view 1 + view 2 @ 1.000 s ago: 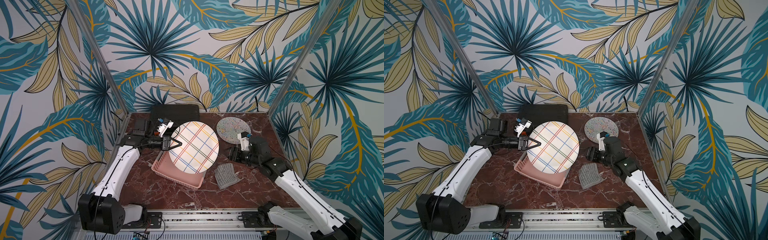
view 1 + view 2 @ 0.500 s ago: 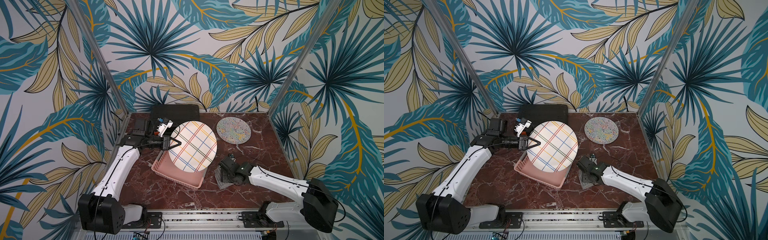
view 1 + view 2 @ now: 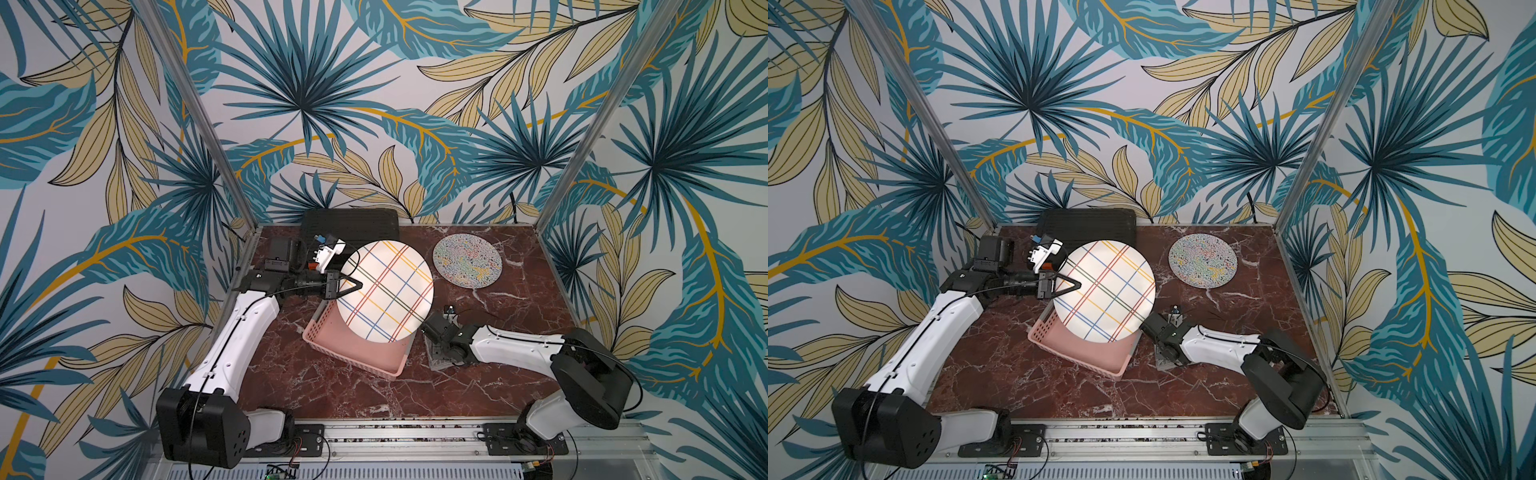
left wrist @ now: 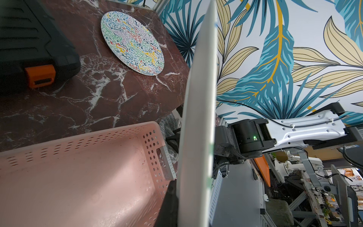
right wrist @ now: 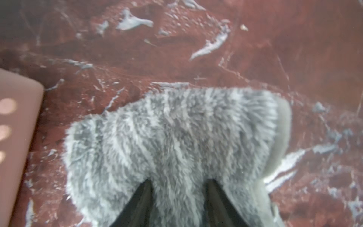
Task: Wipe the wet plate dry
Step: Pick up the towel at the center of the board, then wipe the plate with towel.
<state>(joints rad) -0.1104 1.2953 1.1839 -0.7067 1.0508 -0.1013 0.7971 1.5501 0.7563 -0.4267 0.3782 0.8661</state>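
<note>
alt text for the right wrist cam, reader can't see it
Close-up of a grey fluffy cloth lying on the red marble table, with the right gripper closing its two black fingers on it. A corner of the pink basket shows at the frame's edge.

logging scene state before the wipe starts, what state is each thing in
plaid plate: held tilted over pink basket
left gripper: shut on plaid plate rim
grey cloth: lying on table
right gripper: down on grey cloth, grip unclear
pink basket: upright, empty
squiggle plate: flat on table
black case: closed
</note>
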